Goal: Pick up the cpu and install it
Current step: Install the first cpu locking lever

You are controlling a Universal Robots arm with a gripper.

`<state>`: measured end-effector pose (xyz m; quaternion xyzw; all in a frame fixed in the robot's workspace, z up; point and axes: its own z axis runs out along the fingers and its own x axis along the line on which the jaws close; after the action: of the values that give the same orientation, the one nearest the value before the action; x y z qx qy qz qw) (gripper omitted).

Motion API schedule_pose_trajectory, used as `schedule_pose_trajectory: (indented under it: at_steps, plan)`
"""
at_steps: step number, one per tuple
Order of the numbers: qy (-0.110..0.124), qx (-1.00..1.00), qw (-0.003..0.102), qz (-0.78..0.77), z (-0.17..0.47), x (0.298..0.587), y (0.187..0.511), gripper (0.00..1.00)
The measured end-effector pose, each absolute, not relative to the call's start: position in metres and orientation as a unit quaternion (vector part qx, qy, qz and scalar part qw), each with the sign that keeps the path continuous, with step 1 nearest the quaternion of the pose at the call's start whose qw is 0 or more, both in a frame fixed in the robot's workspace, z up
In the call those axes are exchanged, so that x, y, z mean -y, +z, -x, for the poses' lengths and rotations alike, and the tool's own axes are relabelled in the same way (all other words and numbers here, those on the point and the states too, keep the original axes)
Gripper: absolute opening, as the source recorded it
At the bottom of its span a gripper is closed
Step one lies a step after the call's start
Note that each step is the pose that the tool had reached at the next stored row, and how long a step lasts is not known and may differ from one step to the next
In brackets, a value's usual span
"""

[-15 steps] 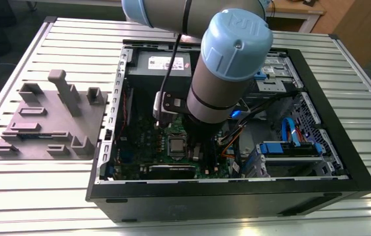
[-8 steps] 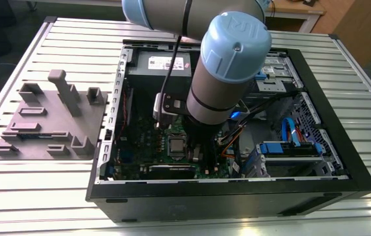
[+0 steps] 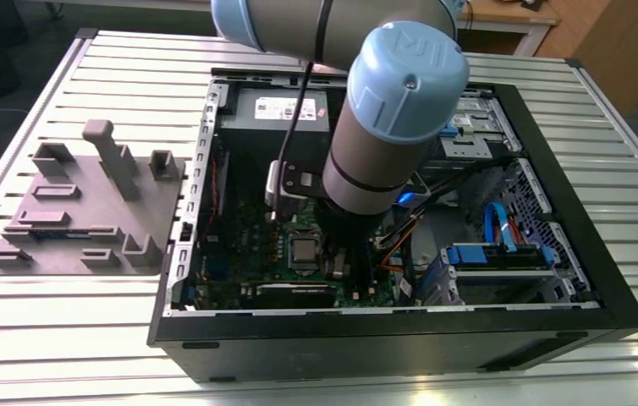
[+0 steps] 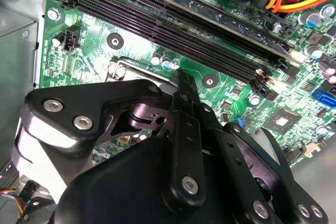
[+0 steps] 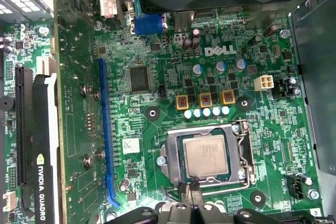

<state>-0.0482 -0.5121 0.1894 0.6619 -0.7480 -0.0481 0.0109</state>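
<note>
Silvery-grey square cpu (image 5: pixel 206 157) with a thin pale rim lies flat inside the metal socket frame (image 5: pixel 170 153) and fills its opening. Black gripper (image 5: pixel 190 190) sits right at one edge of the frame, its tip at the cpu's rim; contact unclear, and it is clenched shut on nothing. In the second wrist view the gripper (image 4: pixel 181 77) hangs over the same frame. Green motherboard (image 5: pixel 252 129) surrounds the frame; a long blue slot (image 5: pixel 105 129) is beside it and long black memory slots (image 4: pixel 173 30) near it. Black open computer case (image 3: pixel 409 347) encloses the frame, and the grey arm with pale blue caps (image 3: pixel 382 161) reaches down over it.
</note>
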Motion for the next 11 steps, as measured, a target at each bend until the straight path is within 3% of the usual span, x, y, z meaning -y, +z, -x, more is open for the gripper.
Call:
schedule_pose_trajectory:
  at_steps: [11]
  plan:
    - [-0.049, 0.747, 0.010, -0.662, 0.0449, 0.5122, 0.1882, 0.10]
